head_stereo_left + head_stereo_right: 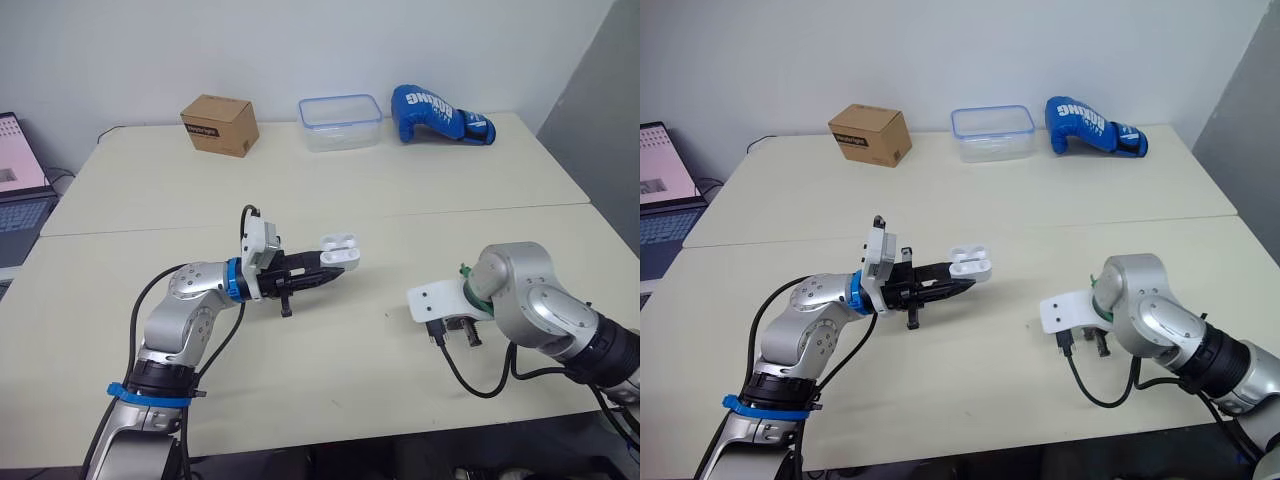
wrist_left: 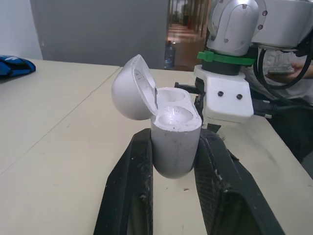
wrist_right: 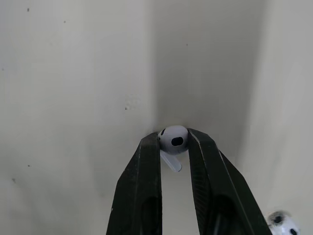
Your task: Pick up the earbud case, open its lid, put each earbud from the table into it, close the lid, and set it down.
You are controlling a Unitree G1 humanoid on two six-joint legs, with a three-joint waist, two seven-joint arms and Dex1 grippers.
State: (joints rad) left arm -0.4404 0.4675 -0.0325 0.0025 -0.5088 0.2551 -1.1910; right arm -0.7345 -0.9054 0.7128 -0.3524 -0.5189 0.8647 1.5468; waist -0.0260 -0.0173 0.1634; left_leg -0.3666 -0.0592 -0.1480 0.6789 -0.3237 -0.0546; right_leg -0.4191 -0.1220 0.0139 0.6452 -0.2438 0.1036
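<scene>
Here, on the left, the left gripper (image 1: 330, 270) is clamped on the body of the earbud case (image 2: 173, 147) and holds it clear of the table (image 1: 400, 190). The case stands upright between the fingers, its lid (image 2: 131, 88) swung back on the hinge. Picking up and opening therefore read as done.

To the right of the case, the right gripper (image 3: 174, 142) points down at the tabletop with its fingers closed on one earbud (image 3: 174, 138). The rounded head is pinched between the tips and the stem points back between the fingers. Whether the earbud has left the surface cannot be told. Loading is judged to be just beginning. Both earbuds are yet to be seated, and closing the lid and setting the case down remain. A small white object (image 3: 283, 223) near this gripper may be the second earbud, though that is uncertain.

Containers, left to right:
- **Cardboard box (image 1: 220, 125):** it stands beyond the case and to its left, closed, so its contents are hidden.
- **Earbud case:** both of its wells look empty.
- **Clear plastic container (image 1: 340, 122):** it sits straight beyond the case with a blue-rimmed lid on, and appears to hold nothing.
</scene>
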